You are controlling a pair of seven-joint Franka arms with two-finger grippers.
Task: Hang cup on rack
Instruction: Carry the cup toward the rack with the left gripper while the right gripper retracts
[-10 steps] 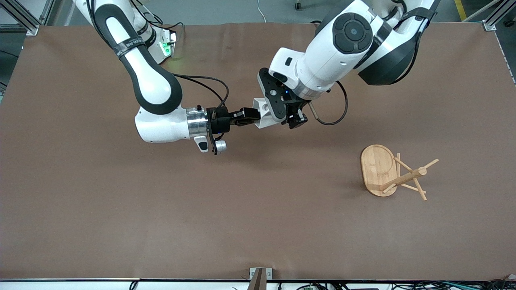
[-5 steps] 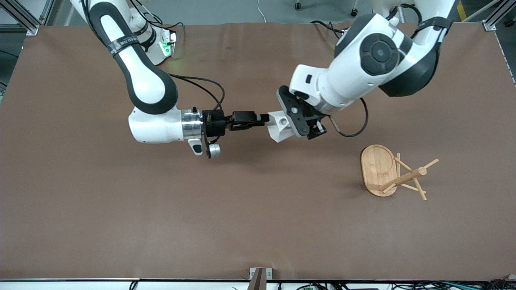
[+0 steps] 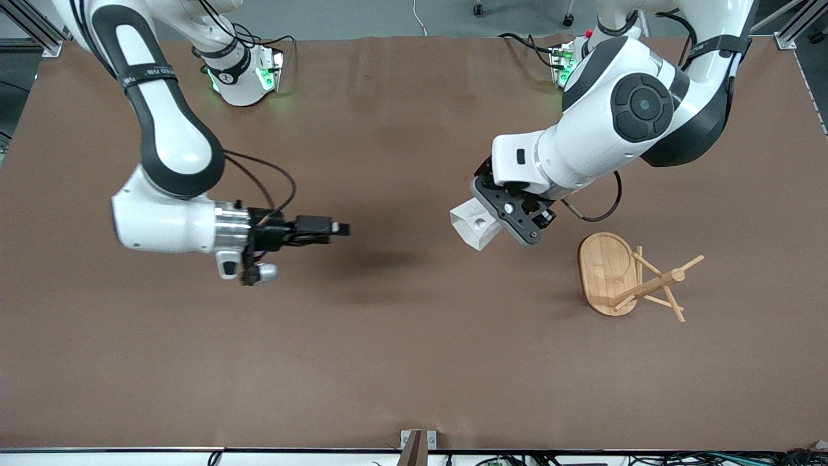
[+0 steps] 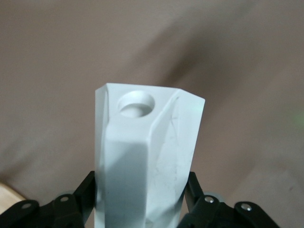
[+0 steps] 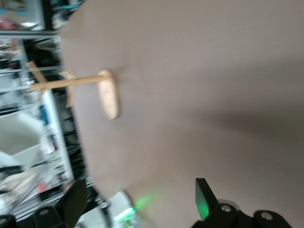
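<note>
A brown cloth-covered table [image 3: 401,349] fills the front view, with the two arm bases standing along its top edge and a strip of grey floor showing above that. The left gripper [image 3: 503,219] hangs in the air over the middle of the table, toward the left arm's end, and its jaws are drawn in tight on the cup [image 3: 475,224] — a small white faceted piece whose blocky handle, pierced by a round hole, faces the front camera. In the left wrist view the cup [image 4: 145,156] rises straight out from between the black fingers [image 4: 78,197], which press against its two sides, the round hole showing near its outer end. The rack [image 3: 631,279] stands on the table near the left arm's end, nearer to the front camera than the spot under the held cup, and apart from it; its oval bamboo base rests flat and its post with thin angled pegs points up toward the camera. The right gripper [image 3: 341,228] hovers over the table toward the right arm's end, well apart from the cup, with its arm bent and its gripper slanting down. Its jaws stand wide apart and hold nothing — the right wrist view shows the two dark fingertips [image 5: 205,197] spread with bare table between them, and the rack [image 5: 80,88] farther off.
</note>
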